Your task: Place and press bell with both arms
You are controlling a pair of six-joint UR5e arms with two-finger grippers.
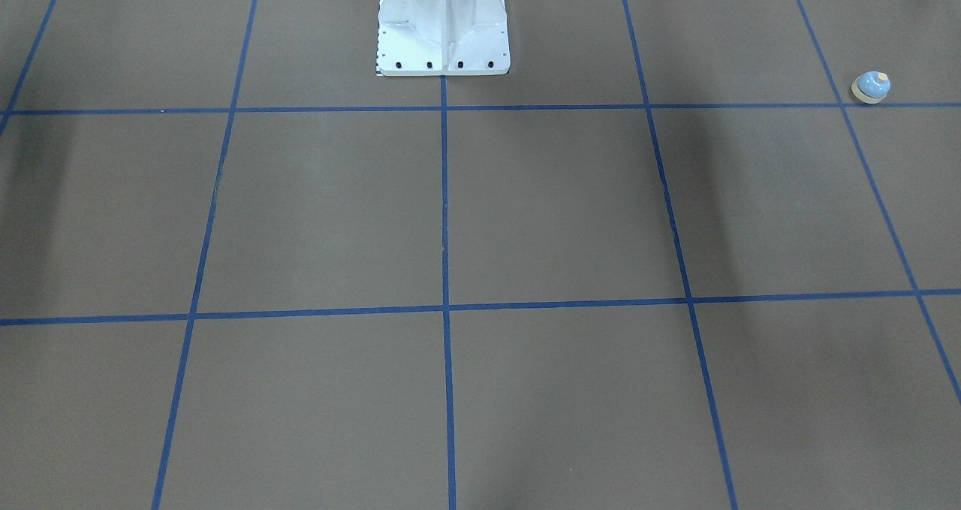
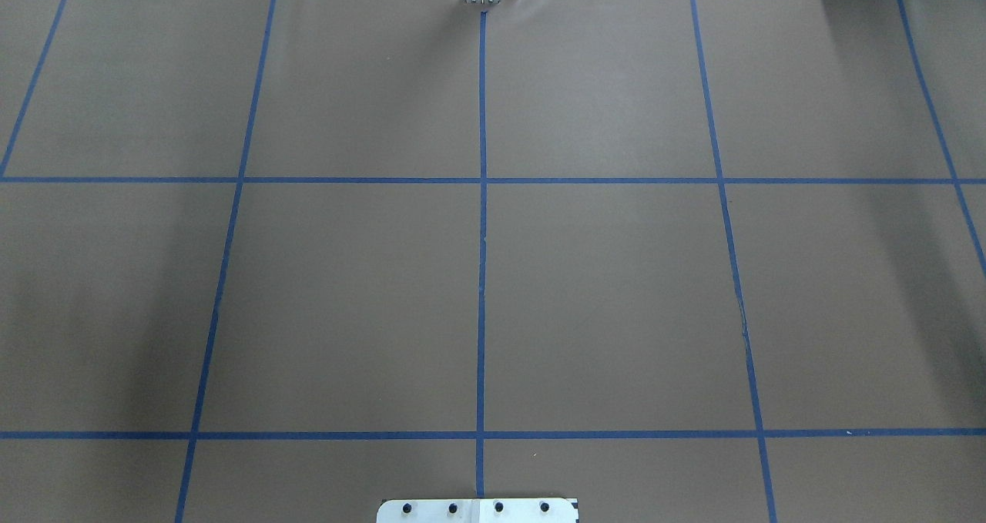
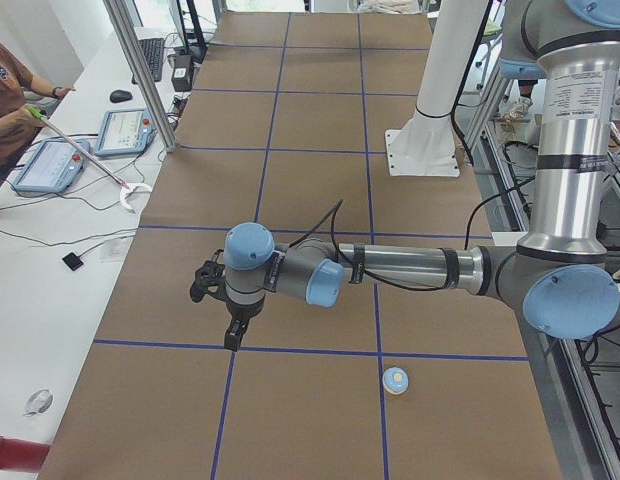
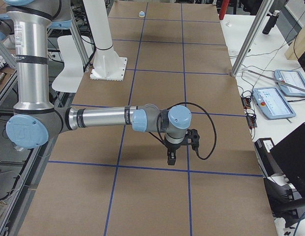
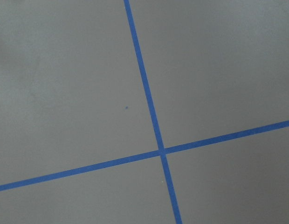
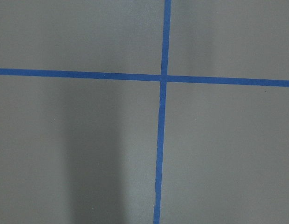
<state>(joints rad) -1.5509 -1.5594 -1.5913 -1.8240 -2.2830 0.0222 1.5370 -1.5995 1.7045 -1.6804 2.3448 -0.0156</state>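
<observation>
The bell (image 1: 871,87), a light-blue dome with a cream button and cream base rim, stands upright on the brown table near the robot's left end. It also shows in the exterior left view (image 3: 396,380) and far away in the exterior right view (image 4: 141,14). My left gripper (image 3: 233,335) hangs pointing down above the table, to the bell's left in that view and apart from it. My right gripper (image 4: 171,158) hangs pointing down over the table's other end, far from the bell. I cannot tell whether either gripper is open or shut. Neither holds anything that I can see.
The white bolted pedestal (image 1: 443,25) stands at the table's robot-side edge, also in the overhead view (image 2: 477,510). Blue tape lines (image 2: 482,222) grid the brown table. An operator (image 3: 10,100) sits at a side desk with tablets (image 3: 130,130); more tablets (image 4: 275,101) lie on the other side.
</observation>
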